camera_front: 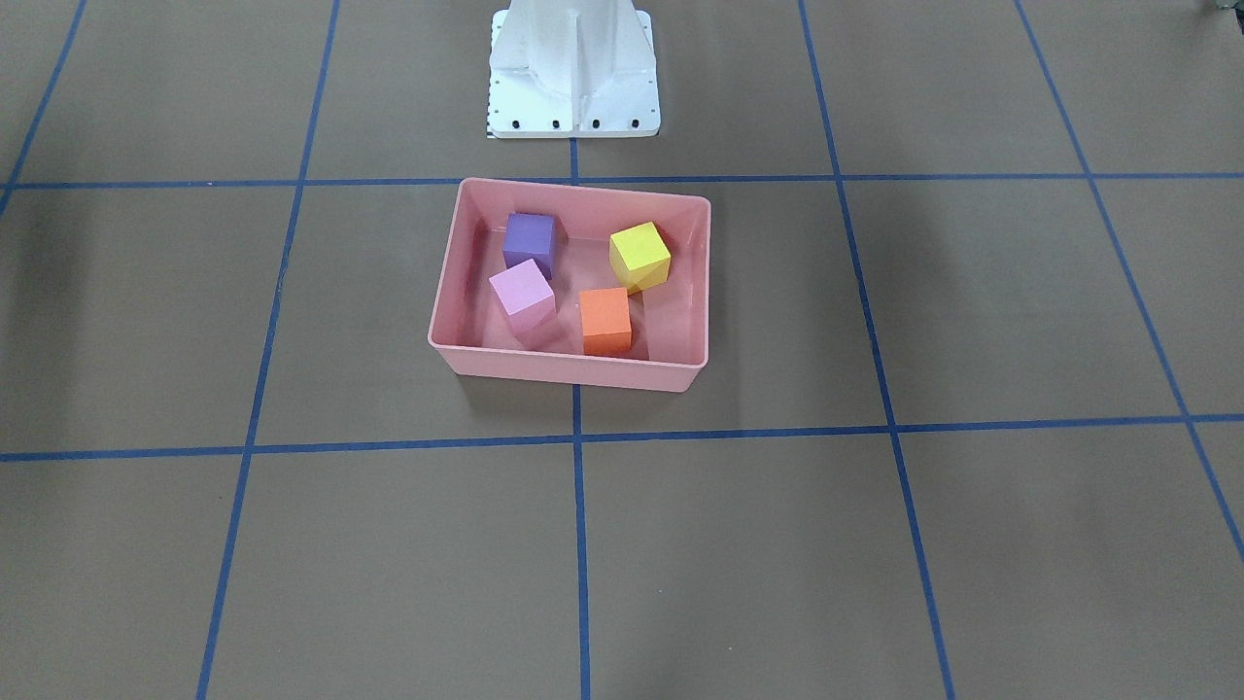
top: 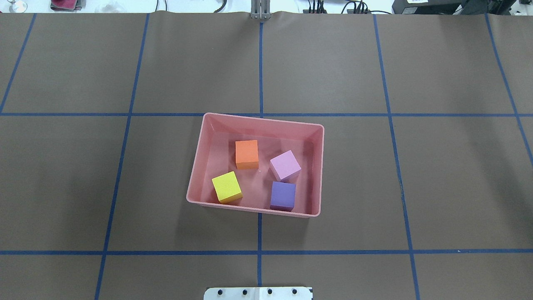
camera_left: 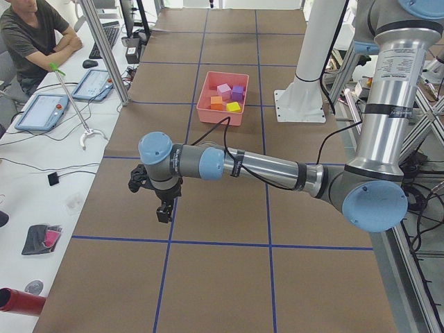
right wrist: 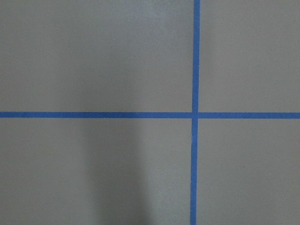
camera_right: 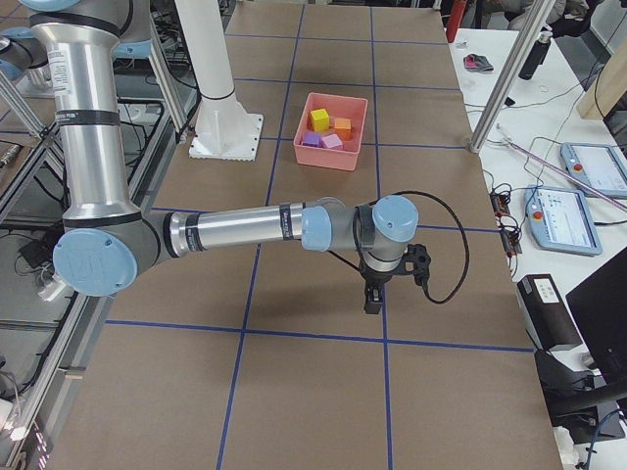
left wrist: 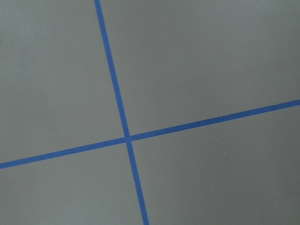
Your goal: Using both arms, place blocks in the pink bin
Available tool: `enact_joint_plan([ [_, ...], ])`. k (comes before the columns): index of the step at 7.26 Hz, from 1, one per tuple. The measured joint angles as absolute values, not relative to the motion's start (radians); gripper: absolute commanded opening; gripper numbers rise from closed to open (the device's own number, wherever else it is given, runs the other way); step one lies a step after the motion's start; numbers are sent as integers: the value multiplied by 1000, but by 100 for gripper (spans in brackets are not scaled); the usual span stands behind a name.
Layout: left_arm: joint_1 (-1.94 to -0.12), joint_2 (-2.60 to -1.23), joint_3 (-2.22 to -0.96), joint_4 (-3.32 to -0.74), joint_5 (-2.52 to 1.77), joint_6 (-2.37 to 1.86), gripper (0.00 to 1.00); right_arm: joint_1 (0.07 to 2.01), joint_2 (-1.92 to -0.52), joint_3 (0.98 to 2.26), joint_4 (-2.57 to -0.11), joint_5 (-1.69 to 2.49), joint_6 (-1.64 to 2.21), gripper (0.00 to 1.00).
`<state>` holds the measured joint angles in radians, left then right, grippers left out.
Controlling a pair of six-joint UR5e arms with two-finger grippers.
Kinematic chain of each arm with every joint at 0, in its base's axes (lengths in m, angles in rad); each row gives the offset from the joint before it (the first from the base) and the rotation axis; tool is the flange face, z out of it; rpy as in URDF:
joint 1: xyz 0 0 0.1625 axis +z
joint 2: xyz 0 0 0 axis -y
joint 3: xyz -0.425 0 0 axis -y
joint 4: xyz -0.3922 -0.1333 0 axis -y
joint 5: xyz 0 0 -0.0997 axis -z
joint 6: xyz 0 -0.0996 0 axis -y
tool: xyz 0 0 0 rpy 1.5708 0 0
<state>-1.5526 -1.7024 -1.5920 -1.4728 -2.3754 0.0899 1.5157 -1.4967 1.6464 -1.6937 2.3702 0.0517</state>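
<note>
The pink bin point(camera_front: 573, 371) point(top: 262, 126) sits mid-table in front of the robot's base. Inside it lie the four blocks, the first two touching: purple point(camera_front: 530, 240) point(top: 282, 195), light pink point(camera_front: 522, 291) point(top: 285, 165), orange point(camera_front: 605, 319) point(top: 246, 153) and yellow point(camera_front: 639, 255) point(top: 227, 187). My left gripper point(camera_left: 164, 214) hangs high over bare table far from the bin, seen only in the exterior left view. My right gripper point(camera_right: 372, 302) hangs likewise at the table's other end, seen only in the exterior right view. Whether either is open or shut I cannot tell.
The white pedestal base point(camera_front: 573, 78) point(top: 258, 293) stands just behind the bin. Blue tape lines point(left wrist: 126, 138) point(right wrist: 194, 115) cross the brown table in both wrist views. A seated person point(camera_left: 31, 35) and tablets point(camera_left: 41, 111) are at a side bench.
</note>
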Motion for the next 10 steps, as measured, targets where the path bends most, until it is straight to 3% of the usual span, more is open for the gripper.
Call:
enact_joint_plan([
  [2, -1600, -1688, -1535, -1477, -2438, 90, 100, 1516, -1500, 1651, -1693, 2370, 51, 100],
  [10, -1606, -1622, -1582, -1476, -2296, 78, 100, 1502, -1499, 1652, -1692, 2365, 50, 100],
])
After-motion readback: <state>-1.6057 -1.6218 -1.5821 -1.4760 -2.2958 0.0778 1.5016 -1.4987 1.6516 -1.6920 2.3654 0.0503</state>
